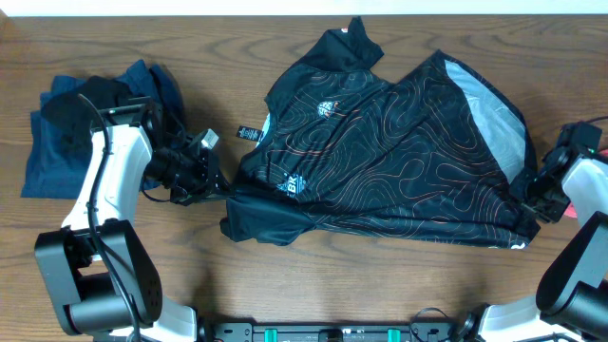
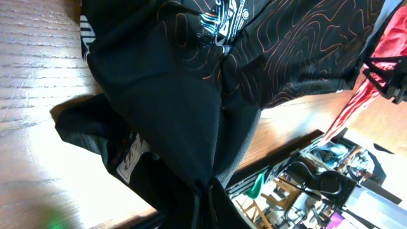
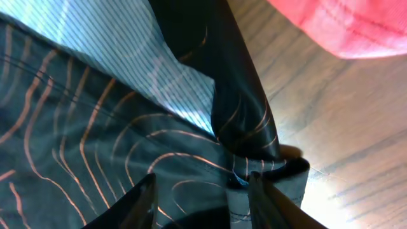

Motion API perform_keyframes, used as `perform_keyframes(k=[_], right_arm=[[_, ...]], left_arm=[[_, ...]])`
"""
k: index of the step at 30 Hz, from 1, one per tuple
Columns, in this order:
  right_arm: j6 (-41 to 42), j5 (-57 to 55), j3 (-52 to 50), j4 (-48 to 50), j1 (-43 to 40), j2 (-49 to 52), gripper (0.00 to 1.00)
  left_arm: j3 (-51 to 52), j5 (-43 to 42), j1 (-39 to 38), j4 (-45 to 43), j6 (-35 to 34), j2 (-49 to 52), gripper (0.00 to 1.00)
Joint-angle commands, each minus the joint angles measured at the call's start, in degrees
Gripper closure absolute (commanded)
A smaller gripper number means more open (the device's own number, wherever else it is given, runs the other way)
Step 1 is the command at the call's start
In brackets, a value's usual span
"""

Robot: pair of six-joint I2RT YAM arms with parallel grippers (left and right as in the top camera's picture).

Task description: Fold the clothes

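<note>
Task thing: the black shirt (image 1: 399, 161) lies spread across the middle and right of the worktop (image 1: 142, 38). I see its thin orange contour lines, a grey panel (image 1: 480, 104) along its far right edge and white logos on the left part.
Left hand: my left hand (image 1: 215, 183) sits at the shirt's lower left corner. In the left wrist view the black cloth gathers into tight folds toward the bottom centre behind the fingers. From overhead a drawn strand runs from the hand to the shirt, so I read it as pinching the black shirt.
Right hand: my right hand (image 3: 202, 181) is at the shirt's lower right corner. Its two fingers (image 3: 137, 203) stand spread, with the patterned cloth and the turned-up hem lying between them, not clamped.
Left side clutter: a pile of dark blue garments (image 1: 52, 152) lies at the far left, well apart from the shirt. My left arm crosses over its near edge.
Right side clutter: a red cloth (image 3: 337, 25) lies on the bare wood just beside the shirt's corner. From overhead only a sliver shows by the right arm.
In the way: the shirt's left part is folded over itself and fills most of the left wrist view.
</note>
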State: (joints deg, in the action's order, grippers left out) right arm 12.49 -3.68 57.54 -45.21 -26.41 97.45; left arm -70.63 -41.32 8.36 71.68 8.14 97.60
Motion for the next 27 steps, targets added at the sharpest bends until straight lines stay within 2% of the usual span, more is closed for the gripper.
perform_keyframes(k=[1,5,14,21,24,27], right_arm=[[-1.07,-2.45,-1.36,-0.72,-0.24,0.42,0.55],[1.99,-7.63,-2.67,-0.15,-0.26,0.42,0.55],[2.1,-8.96,-3.02,0.79,-0.57,0.44,0.55],[2.1,-8.87,-3.65,0.68,-0.57,0.61,0.81],[2.1,-8.52,-3.78,0.66,-0.57,0.61,0.99],[2.1,-8.11,-3.78,0.44,-0.57,0.61,0.99]], left_arm=[[-0.09,0.68,0.2,0.0,-0.57,-0.28,0.94],[-0.09,0.68,0.2,-0.02,-0.55,-0.28,0.94],[-0.09,0.7,0.2,0.0,-0.57,-0.28,0.94],[-0.09,0.7,0.2,0.0,-0.57,-0.28,0.94],[-0.09,0.68,0.2,0.0,-0.57,-0.28,0.94],[-0.09,0.68,0.2,0.0,-0.57,-0.28,0.94]])
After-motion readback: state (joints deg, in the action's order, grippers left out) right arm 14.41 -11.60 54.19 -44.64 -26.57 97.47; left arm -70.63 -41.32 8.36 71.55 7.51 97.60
